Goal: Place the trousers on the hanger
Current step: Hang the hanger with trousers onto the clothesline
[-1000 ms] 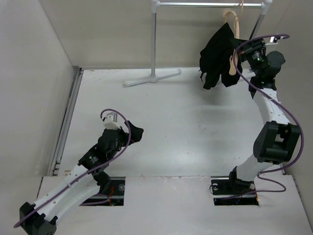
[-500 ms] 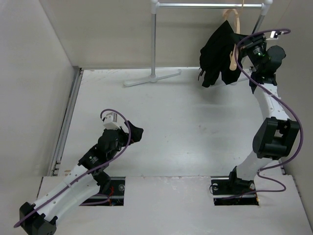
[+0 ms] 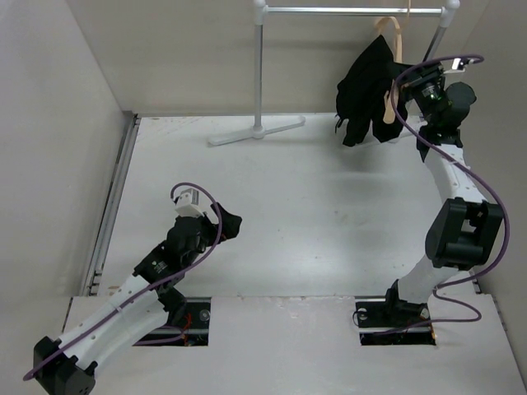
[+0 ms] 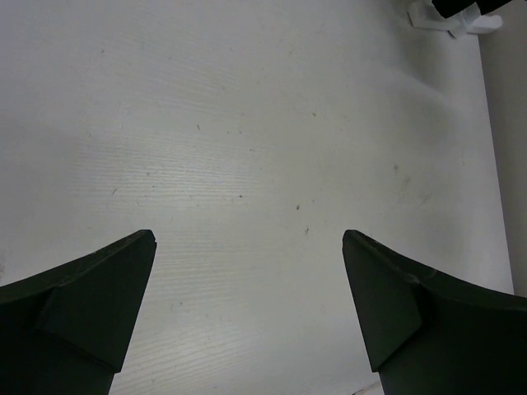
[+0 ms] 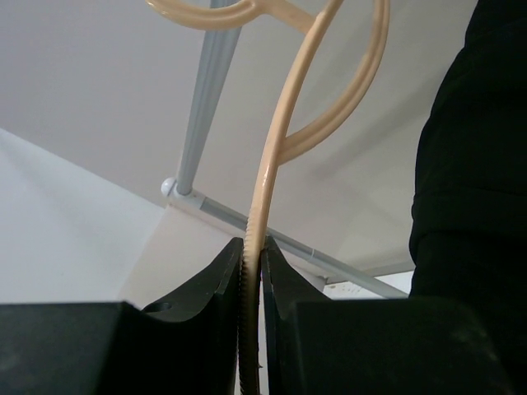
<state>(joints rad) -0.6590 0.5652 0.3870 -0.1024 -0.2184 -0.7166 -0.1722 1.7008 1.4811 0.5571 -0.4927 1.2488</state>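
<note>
Looks mostly done. Got trousers (image 3: 362, 82) draped over hanger (image 5: 264, 181), bunched in a dark heap rather than hung flat, up by the right end of rail (image 3: 346, 10) and clear of bench (image 3: 313, 206). Pinching hanger's thin tan arm with right hand (image 5: 254, 251), jaws nearly shut on the plastic, black cloth just to the right in the wrist view. Parking left hand (image 4: 248, 247) low over bench, well apart from the garment, jaws spread wide, nothing between them but bare surface. Can't tell whether hook sits fully on rail: reaches it in the top view, but contact too small to read. Can't tell either whether both legs fall evenly over hanger; reads as wadded toward one side, with a tail of fabric dangling at the lower left of the heap. Left to do, as a judgement only: confirm hook seated, confirm cloth won't slide off, let go with right hand, back away. Main risk on release: lopsided load tipping hanger and dumping the cloth onto bench. Worth a slow let-go, and maybe a tidy-up pull using the free left hand.
</note>
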